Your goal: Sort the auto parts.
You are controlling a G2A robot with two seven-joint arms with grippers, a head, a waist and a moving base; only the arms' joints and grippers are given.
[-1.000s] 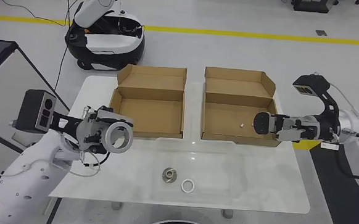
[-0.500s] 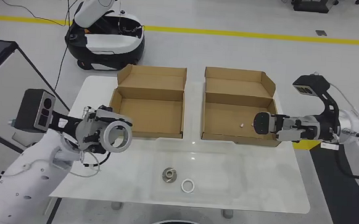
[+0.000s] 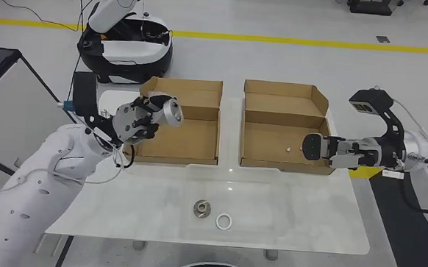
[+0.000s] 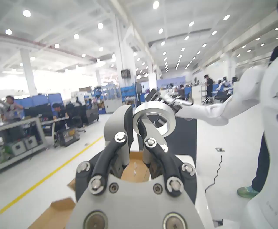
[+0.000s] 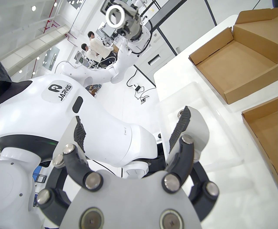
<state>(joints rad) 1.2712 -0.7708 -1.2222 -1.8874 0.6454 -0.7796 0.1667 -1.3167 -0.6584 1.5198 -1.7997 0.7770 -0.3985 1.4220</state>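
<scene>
Left hand (image 4: 133, 128), clamped on the metal ring (image 4: 152, 106), has swung from the worktop's (image 3: 305, 213) left edge to above the left box (image 3: 188, 135); release there looks next. Right hand (image 5: 131, 125) idle, fingers apart, at the right box (image 3: 269, 133). Count: two boxes, one held ring, and four loose parts: grey bushing (image 3: 203, 208), white ring (image 3: 224, 222), two small pieces in the right box.

Silver ring (image 4: 152, 107) gripped by its rim in left pincer (image 4: 135, 123); grey hub (image 3: 203, 208) lying just beside white ring (image 3: 224, 222) on surface (image 3: 305, 213).

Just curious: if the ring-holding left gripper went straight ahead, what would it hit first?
Probably the right gripper, which shows just beyond the ring held by the left gripper; depth is unclear.
</scene>
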